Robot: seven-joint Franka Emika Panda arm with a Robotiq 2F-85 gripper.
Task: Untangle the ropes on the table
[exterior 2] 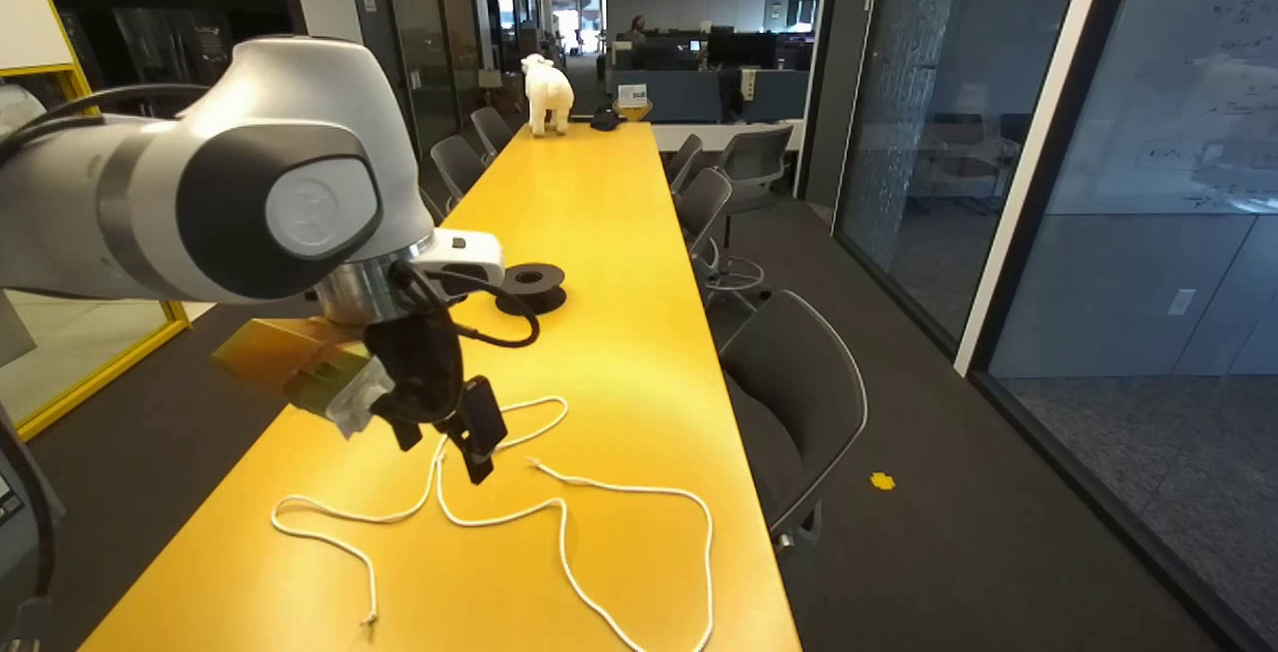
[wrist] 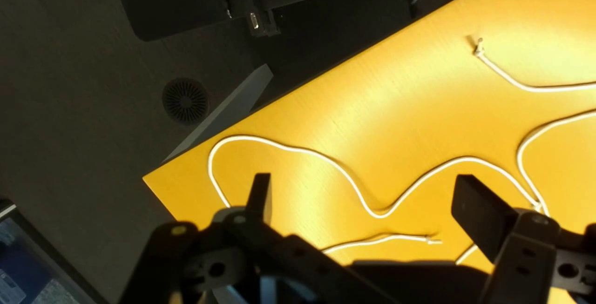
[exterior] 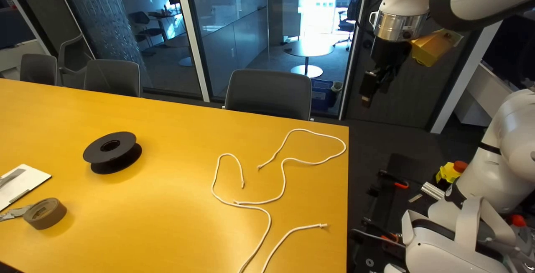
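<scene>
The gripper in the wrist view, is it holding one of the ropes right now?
No, the gripper stands open, and the ropes lie on the table.

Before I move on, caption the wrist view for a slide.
Past the open gripper, white ropes lie in loose curves on the yellow table.

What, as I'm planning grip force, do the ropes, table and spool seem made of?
Ropes: probably cotton or synthetic cord, matte; they lie in loose curves.
Table: perhaps laminate or varnished wood, satin; soft glare spreads across its smooth top.
Spool: likely plastic, matte black, judging by its even, dull surface.
</scene>
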